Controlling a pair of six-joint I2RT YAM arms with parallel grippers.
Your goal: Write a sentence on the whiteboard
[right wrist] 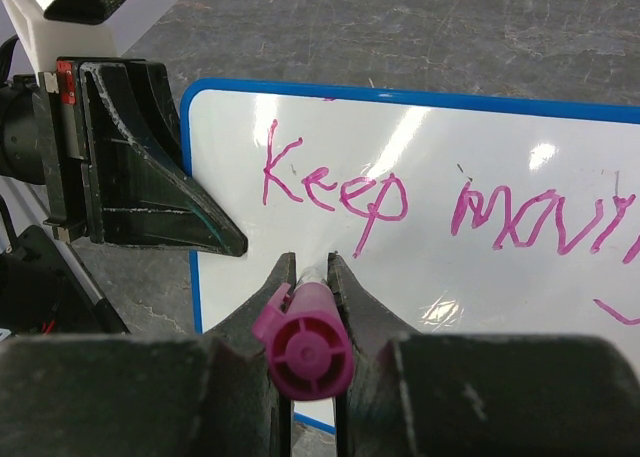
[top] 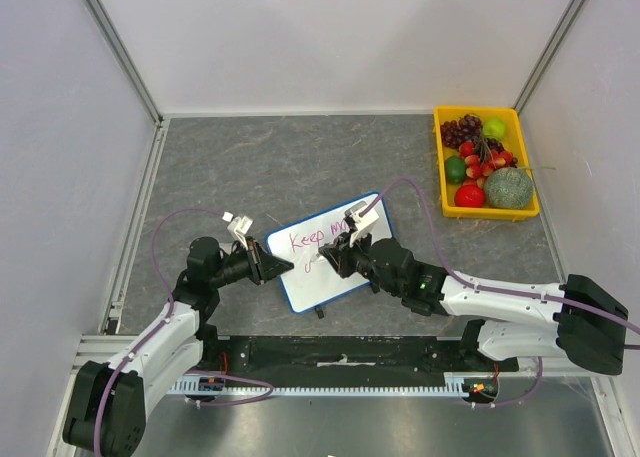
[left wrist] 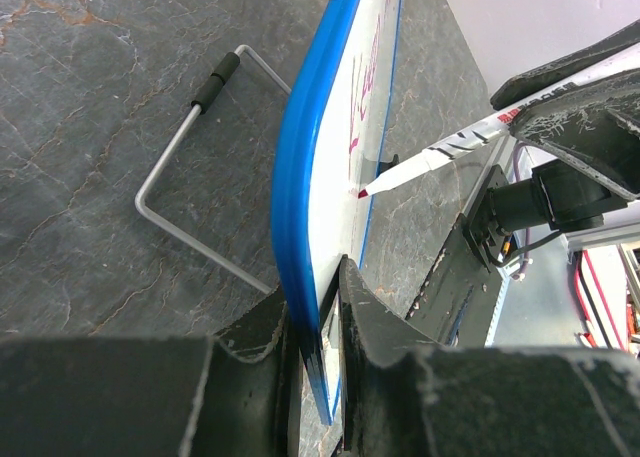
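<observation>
The whiteboard (top: 345, 267), white with a blue rim, stands tilted at the table's middle. The sentence (right wrist: 335, 187) on it is in magenta and reads "Keep" and then a word starting "mov". A short stroke (right wrist: 615, 312) lies below it at the right. My left gripper (top: 283, 267) is shut on the whiteboard's left edge (left wrist: 300, 157), one finger on each face. My right gripper (right wrist: 310, 260) is shut on a magenta marker (right wrist: 303, 342). The marker's tip (left wrist: 362, 192) touches the board below the first line. From the left wrist the lettering (left wrist: 365, 87) is seen edge-on.
A yellow tray (top: 490, 213) of plastic fruit sits at the back right. The board's wire stand (left wrist: 190, 147) with a black foot rests on the grey stone-patterned table behind it. White walls close in the left, back and right.
</observation>
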